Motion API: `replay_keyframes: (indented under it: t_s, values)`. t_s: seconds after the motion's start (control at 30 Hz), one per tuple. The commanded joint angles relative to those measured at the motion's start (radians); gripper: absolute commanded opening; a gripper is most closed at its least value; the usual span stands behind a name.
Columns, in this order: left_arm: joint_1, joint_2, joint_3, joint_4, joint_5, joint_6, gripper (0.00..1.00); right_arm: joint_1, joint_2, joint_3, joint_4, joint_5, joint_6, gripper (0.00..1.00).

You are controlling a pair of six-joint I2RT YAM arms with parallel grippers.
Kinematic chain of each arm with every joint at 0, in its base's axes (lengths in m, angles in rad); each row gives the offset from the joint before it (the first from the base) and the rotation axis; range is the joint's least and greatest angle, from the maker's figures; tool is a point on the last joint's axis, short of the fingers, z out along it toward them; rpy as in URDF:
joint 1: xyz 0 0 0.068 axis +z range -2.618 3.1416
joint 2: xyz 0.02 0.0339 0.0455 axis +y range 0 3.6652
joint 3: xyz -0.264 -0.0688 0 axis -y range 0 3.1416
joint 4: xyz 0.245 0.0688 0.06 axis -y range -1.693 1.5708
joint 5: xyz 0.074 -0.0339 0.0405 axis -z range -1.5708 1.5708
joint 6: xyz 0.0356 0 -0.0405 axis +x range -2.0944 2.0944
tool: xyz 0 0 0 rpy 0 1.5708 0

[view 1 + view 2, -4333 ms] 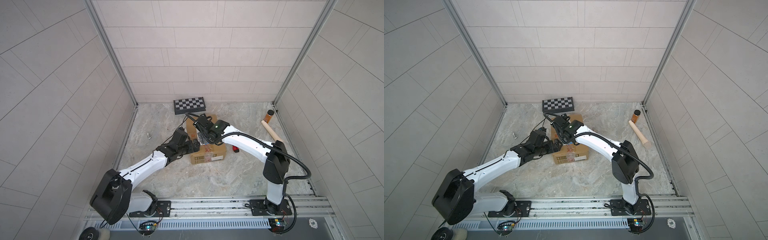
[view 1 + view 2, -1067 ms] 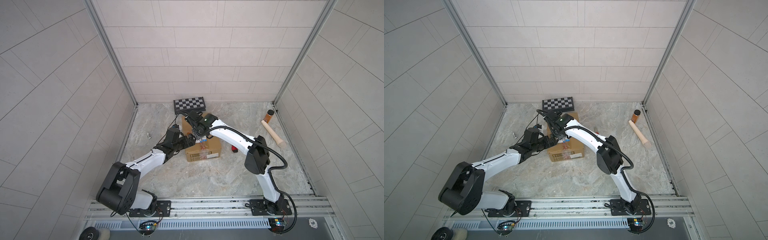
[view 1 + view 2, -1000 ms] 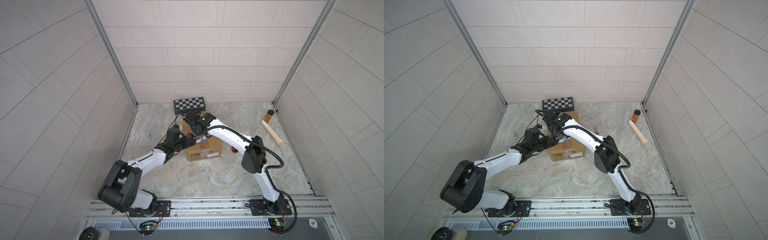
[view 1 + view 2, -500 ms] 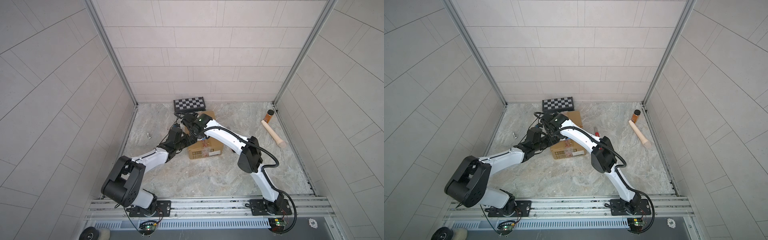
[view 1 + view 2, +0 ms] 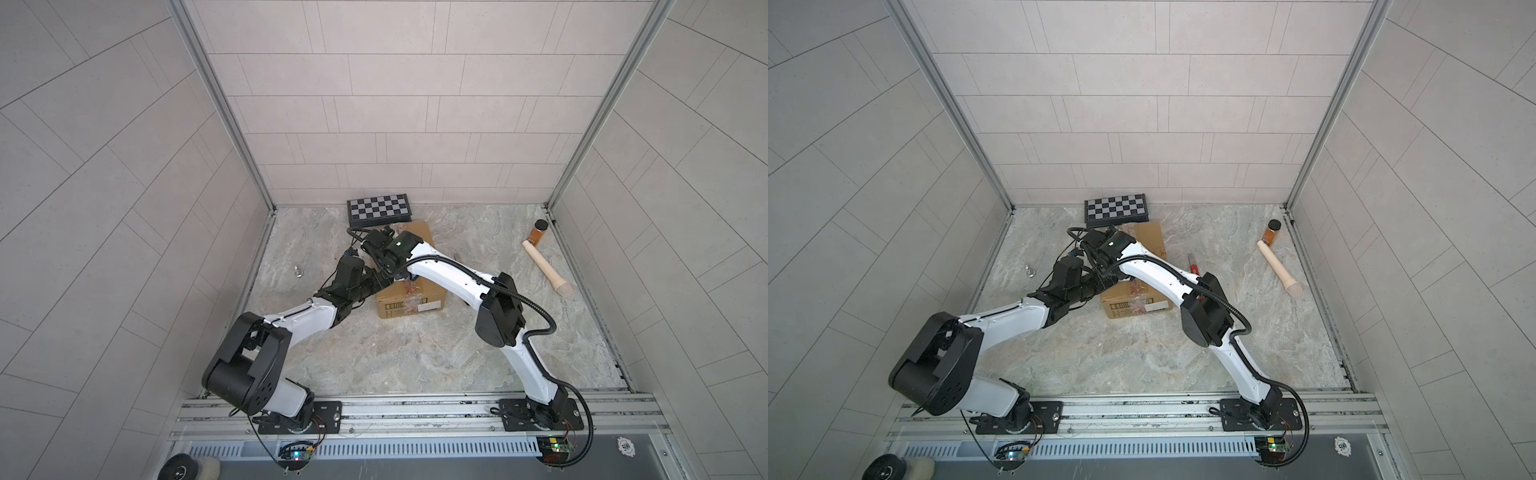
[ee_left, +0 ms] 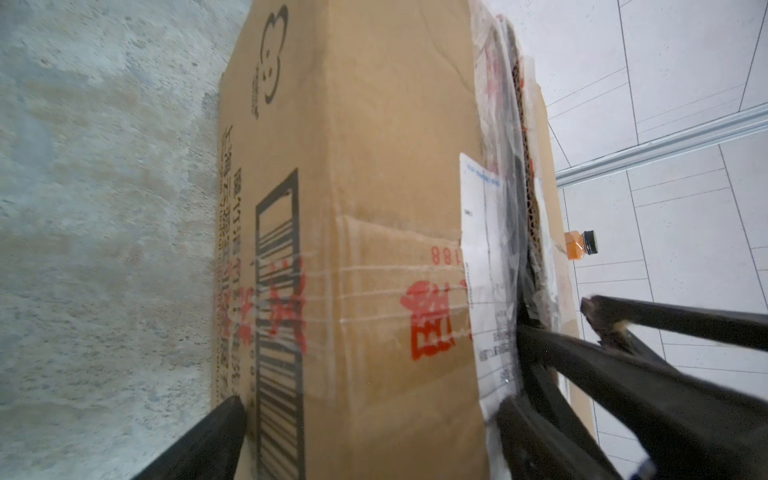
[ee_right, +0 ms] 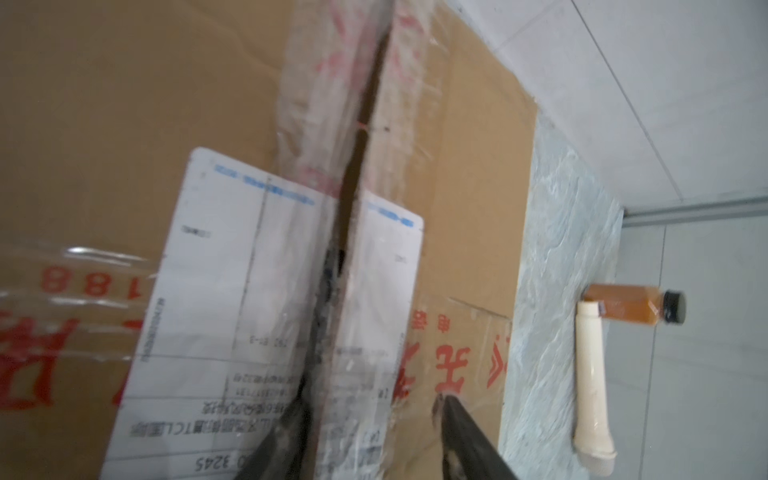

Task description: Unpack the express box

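Now everything turns on the slit along the top of the express box, which sits just below the centre of the frame in both top views, its far end close below the checkered board. That cut seam runs the box's length, straight away from my right gripper toward the back wall. One right finger lies in the slit where the white label is split. The other rests on the flap toward the bottle, so the flap's edge lies between jaws part-way apart, not yet pinching it. My left gripper is spread wide at about the middle of the box's left side in the frame; whether it presses I cannot tell. My right is nearer the seam, so I judge the lift is its job: up and outward, across the seam.
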Motion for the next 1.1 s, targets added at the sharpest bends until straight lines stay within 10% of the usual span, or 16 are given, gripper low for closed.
replay_keyframes:
  t_s: [0.0, 1.07]
  values:
    - [0.007, 0.168, -0.148, -0.376, -0.167, 0.062, 0.98, -0.044, -0.011, -0.007, -0.099, 0.054, -0.044, 0.34]
    - [-0.011, 0.210, -0.142, -0.395, -0.193, 0.035, 0.97, -0.164, -0.246, 0.017, -0.184, 0.071, -0.146, 0.18]
